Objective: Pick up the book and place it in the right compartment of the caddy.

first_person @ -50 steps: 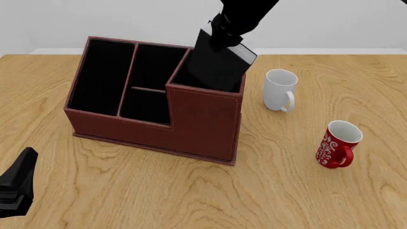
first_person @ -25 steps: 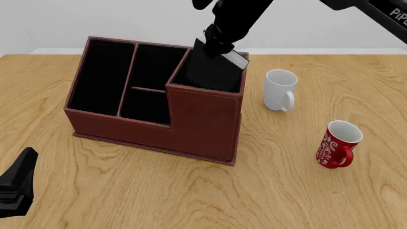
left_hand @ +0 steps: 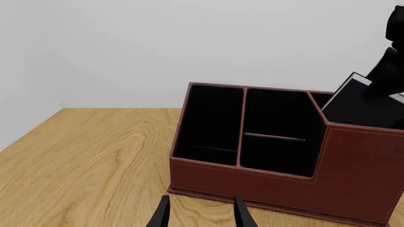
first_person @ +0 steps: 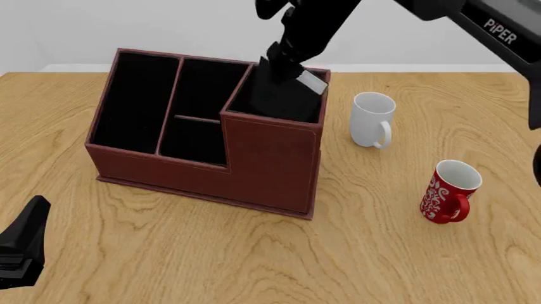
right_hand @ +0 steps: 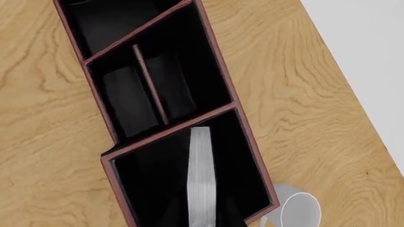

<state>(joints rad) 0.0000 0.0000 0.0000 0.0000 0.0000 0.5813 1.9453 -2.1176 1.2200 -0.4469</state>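
The black book [first_person: 283, 95] with white page edges stands tilted inside the right compartment [first_person: 270, 120] of the reddish-brown caddy [first_person: 161, 168], with only its top corner above the rim. My right gripper [first_person: 290, 58] is shut on the book's top from above. In the right wrist view the page edges [right_hand: 200, 175] run down the black-lined compartment between my fingers [right_hand: 235, 215]. The left wrist view shows the book [left_hand: 363, 106] leaning in the tall section. My left gripper [first_person: 21, 250] is open and empty, low near the table's front left; its fingers [left_hand: 161, 217] point at the caddy [left_hand: 252, 182].
A white mug [first_person: 373, 119] stands just right of the caddy, also showing in the right wrist view [right_hand: 300, 208]. A red patterned mug [first_person: 448, 192] stands nearer the front right. The caddy's long narrow slot [first_person: 135, 104] and two small sections [first_person: 199, 120] hold nothing.
The right arm has come down and the book has sunk deeper into the right compartment, from well above the rim to mostly inside. The left arm has not moved.
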